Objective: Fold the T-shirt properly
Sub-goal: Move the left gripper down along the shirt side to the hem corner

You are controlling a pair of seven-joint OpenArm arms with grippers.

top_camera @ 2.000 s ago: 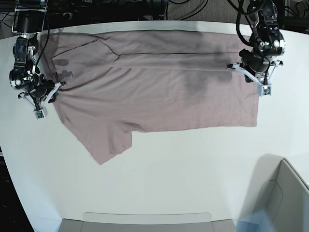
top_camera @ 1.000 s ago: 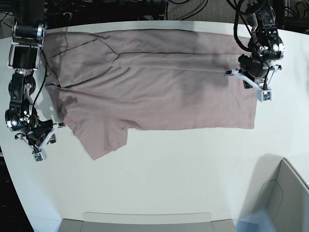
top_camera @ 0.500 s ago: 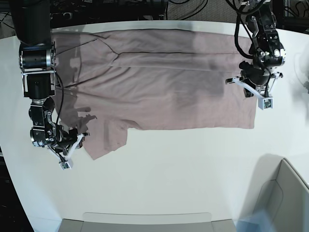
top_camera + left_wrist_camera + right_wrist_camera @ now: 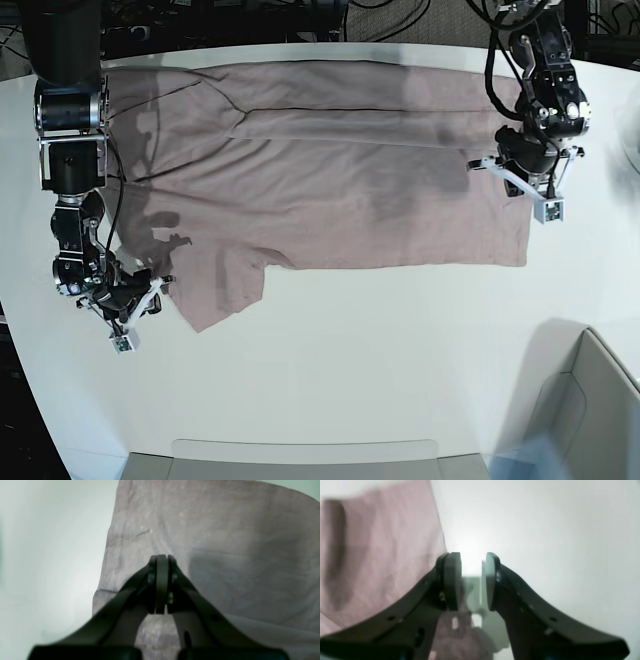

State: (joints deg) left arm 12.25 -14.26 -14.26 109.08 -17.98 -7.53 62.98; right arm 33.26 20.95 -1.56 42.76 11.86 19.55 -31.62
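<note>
The pink-mauve T-shirt (image 4: 330, 170) lies spread flat and wrinkled across the far half of the white table (image 4: 400, 340), one sleeve pointing to the near left. My left gripper (image 4: 527, 180) hovers over the shirt's right edge. In the left wrist view this gripper (image 4: 162, 560) is shut, pads together, above the fabric (image 4: 225, 542). My right gripper (image 4: 140, 300) is low beside the sleeve's near-left corner. In the right wrist view it (image 4: 471, 580) stands slightly open over bare table, the shirt (image 4: 377, 542) just to its left. The white printed mark is not visible.
A grey bin (image 4: 590, 400) stands at the near right corner. A grey tray edge (image 4: 300, 455) runs along the front. Dark cables and equipment (image 4: 300, 15) line the back of the table.
My right gripper has travelled from the shirt's left edge down to the sleeve's near corner, and that corner has shifted slightly left and back. My left gripper has barely moved.
</note>
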